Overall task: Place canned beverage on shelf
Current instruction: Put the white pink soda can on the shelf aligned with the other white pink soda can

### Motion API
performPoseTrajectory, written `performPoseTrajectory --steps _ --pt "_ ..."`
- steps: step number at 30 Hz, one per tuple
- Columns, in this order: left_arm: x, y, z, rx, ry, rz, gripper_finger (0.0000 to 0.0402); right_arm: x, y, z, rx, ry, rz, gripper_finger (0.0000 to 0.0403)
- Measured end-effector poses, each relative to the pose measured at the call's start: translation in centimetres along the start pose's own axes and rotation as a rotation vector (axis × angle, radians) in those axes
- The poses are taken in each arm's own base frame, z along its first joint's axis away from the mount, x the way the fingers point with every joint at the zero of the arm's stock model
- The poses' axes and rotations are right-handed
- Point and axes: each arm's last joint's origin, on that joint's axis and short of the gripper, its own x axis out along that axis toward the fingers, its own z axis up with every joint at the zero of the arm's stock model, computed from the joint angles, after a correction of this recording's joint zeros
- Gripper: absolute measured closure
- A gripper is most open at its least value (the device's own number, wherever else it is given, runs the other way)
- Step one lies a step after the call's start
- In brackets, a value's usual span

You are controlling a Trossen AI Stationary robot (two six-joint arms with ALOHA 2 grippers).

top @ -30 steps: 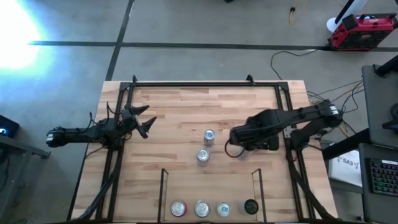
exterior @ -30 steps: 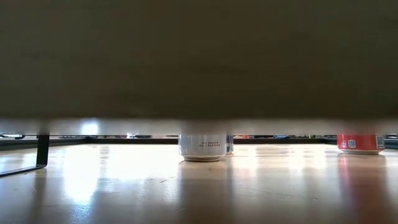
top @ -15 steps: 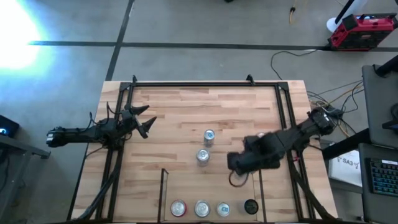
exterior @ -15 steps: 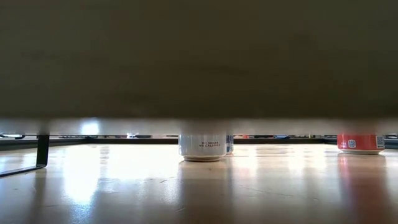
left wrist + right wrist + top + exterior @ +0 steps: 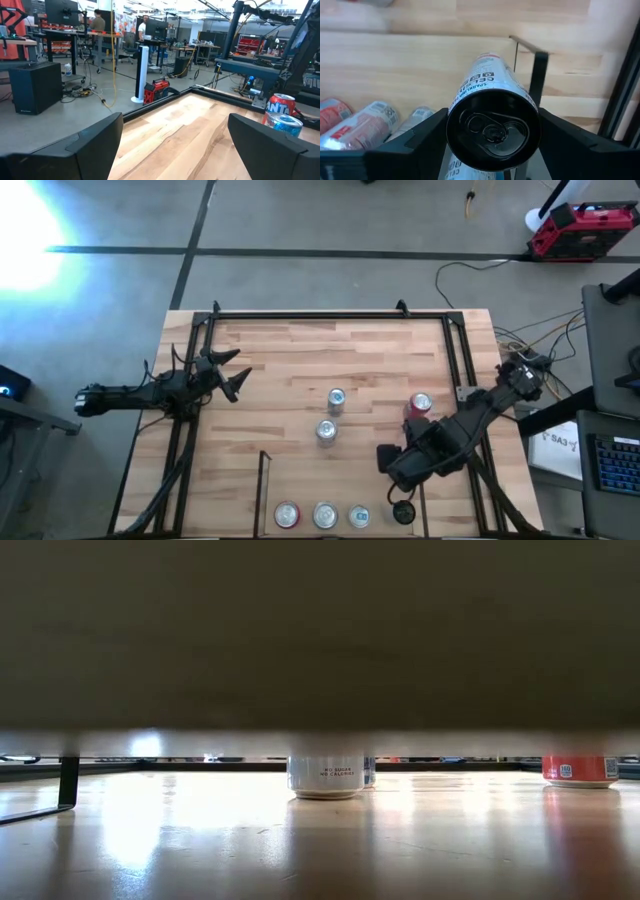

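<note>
Low view largely blocked by a dark band across the top; only the bases of a white can (image 5: 325,778) and a red can (image 5: 580,770) visible. Right gripper (image 5: 398,467) fingertips hidden under the arm in the high view.

Count: eight cans in all. Three standing in the shelf (image 5: 262,490) at the near edge, in a row. One black-topped can (image 5: 492,131) at the right end of that row, just inside the right rail, below the right gripper's part-open fingers (image 5: 420,137), another can partly visible beside it. Long axis of the black-topped can upright, top facing up, base on the shelf floor. Two silver-topped cans (image 5: 336,397) mid-table, one behind the other. One red can (image 5: 421,404) to their right.

Left gripper (image 5: 232,372) at the left table edge, well apart from all cans, fingers spread, grasping nothing.
</note>
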Motion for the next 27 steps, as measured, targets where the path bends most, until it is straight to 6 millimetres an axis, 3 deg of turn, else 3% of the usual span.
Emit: performPoseTrajectory --steps 8,27 --pt "0.0 0.0 0.0 0.000 0.000 0.000 0.0056 1.8 1.1 -0.8 -0.032 -0.001 -0.055 0.0145" --pt "0.0 0.0 0.0 -0.001 -0.001 0.000 0.0056 1.7 1.5 -1.1 -0.047 0.011 -0.034 0.0145"
